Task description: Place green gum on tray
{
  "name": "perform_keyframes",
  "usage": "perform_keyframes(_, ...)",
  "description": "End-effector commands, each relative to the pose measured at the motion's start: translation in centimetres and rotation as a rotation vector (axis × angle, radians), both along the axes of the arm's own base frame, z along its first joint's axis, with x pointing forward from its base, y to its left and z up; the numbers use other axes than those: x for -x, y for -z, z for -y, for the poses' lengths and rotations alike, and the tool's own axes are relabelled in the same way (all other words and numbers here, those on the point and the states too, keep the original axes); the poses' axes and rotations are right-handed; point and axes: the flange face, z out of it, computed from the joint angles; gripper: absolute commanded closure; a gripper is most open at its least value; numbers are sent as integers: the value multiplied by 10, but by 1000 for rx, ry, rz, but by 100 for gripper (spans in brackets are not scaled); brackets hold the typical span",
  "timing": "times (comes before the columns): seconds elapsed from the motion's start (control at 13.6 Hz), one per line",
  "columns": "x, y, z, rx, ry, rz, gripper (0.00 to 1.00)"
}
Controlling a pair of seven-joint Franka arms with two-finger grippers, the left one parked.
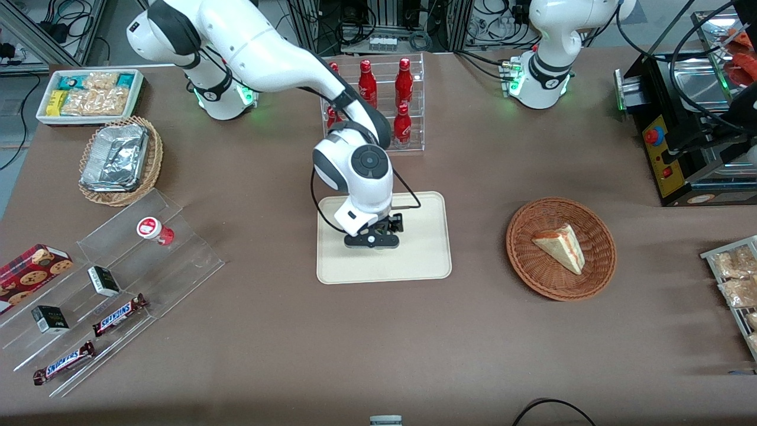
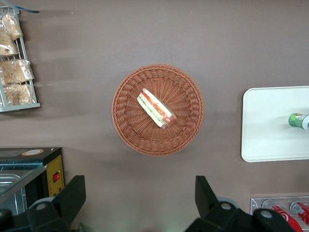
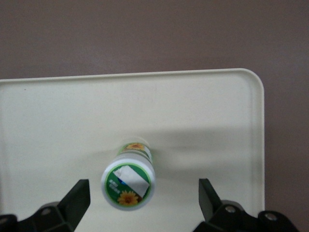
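The green gum (image 3: 128, 186) stands upright on the cream tray (image 3: 63, 111), its white lid with the green-and-yellow sunflower label facing up. My right gripper (image 3: 145, 188) is open well above the tray, its fingers higher than the canister. In the front view the gripper (image 1: 371, 242) hangs over the middle of the tray (image 1: 426, 260) and hides the gum. In the left wrist view the gum (image 2: 299, 121) shows on the tray (image 2: 270, 140).
A red-bodied canister (image 1: 155, 229) sits on a clear stepped stand toward the working arm's end, with candy bars (image 1: 118, 313) nearer the camera. A wicker basket (image 1: 532, 278) with a sandwich lies toward the parked arm's end. A rack of red bottles (image 1: 384, 100) stands farther from the camera.
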Motion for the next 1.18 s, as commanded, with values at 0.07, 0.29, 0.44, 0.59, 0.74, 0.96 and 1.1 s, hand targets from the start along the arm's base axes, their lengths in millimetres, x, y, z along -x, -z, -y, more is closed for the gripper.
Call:
perform_keyframes(0.07, 1, -71, 26, 22, -20, -36, 0)
perform_keyframes(0.29, 1, -114, 45, 19, 3, -55, 0)
perform_keyframes(0.44, -2, -141, 67, 25, -35, -78, 0)
perform_keyframes(0.59, -10, -162, 99, 14, -40, -132, 0)
perform_keyframes(0.74, -21, -178, 137, 23, -38, -176, 0)
perform_keyframes(0.96, -38, -199, 204, 3, -1, -202, 0)
perform_keyframes(1.1, -53, -207, 277, -24, 65, -208, 0)
